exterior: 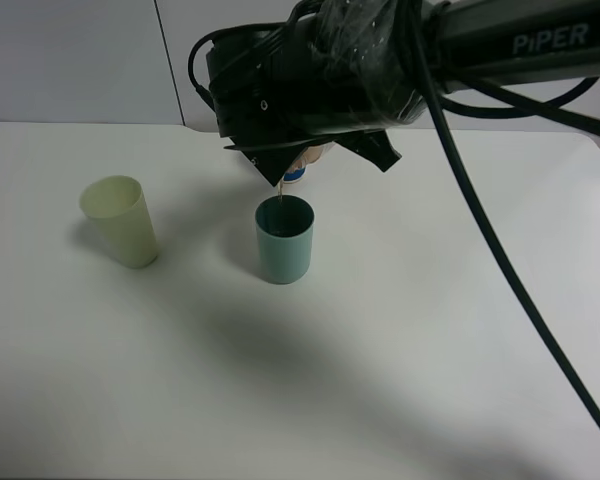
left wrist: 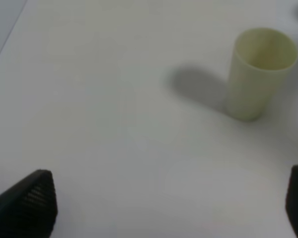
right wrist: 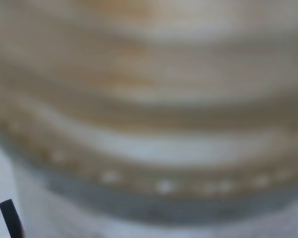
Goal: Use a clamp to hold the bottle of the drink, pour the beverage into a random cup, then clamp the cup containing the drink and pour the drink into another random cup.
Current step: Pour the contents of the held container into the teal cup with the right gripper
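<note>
The right pincer [exterior: 325, 158] is pinching the bottle [exterior: 306, 160] around its body. The hold is so close that the bottle's blurred, banded wall fills nearly the whole right wrist view. The bottle hangs tipped between the fingers, mouth lowermost. It looks like thin, light plastic, likely smooth and apt to dent, so a moderate squeeze on the broad middle should serve better than one near the neck. Just beneath the pincer a thin stream [exterior: 280, 190] falls from the mouth into the teal cup [exterior: 285, 242], which stands upright on the table [exterior: 430, 350], apart from the bottle. This cup is probably light and easy to topple, and heavier once filled. I would take it by the side wall below the rim, gently enough not to buckle it. Well off to the pincer's far side stands the pale yellow cup [exterior: 120, 220], upright. The left pincer [left wrist: 169, 206] is spread wide and holds nothing, with that cup ahead of it.
</note>
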